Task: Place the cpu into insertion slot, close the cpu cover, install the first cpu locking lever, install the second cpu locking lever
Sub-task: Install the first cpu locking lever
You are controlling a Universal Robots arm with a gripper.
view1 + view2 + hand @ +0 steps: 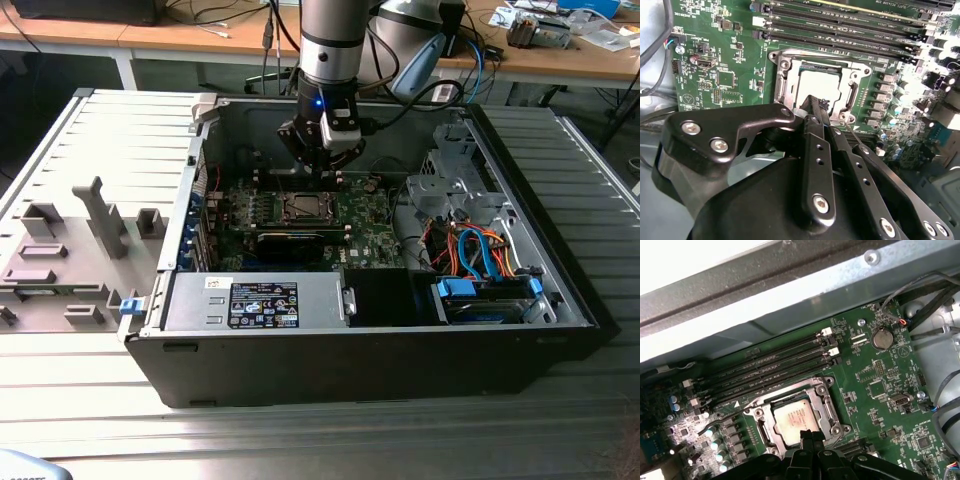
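On the slatted bench [90, 420], a black case [380, 350] lying open, upper side toward the room. Reaches down into it from above with the arm [330, 40], wrist low over the middle. Flat on the case's bottom, a green board [370, 225].

Holds the fingers [812, 112] pressed together, nothing clamped between them. Keeps the tips just over one edge of the slot [756, 412], above its rim rather than its centre; touching or apart, cannot tell.

Beside the slot, four long black memory sockets [770, 370] running parallel to one of its sides. Over the slot, the cover [821, 405] folded down flat, a silvery frame ringing a square opening. Through that opening, the cpu [792, 419] seated in the slot, pale metal top up and level.

Near the slot's corner by a row of small capacitors [715, 444], a thin dark rod [720, 421] slanting out from the frame; latched or loose, cannot tell.
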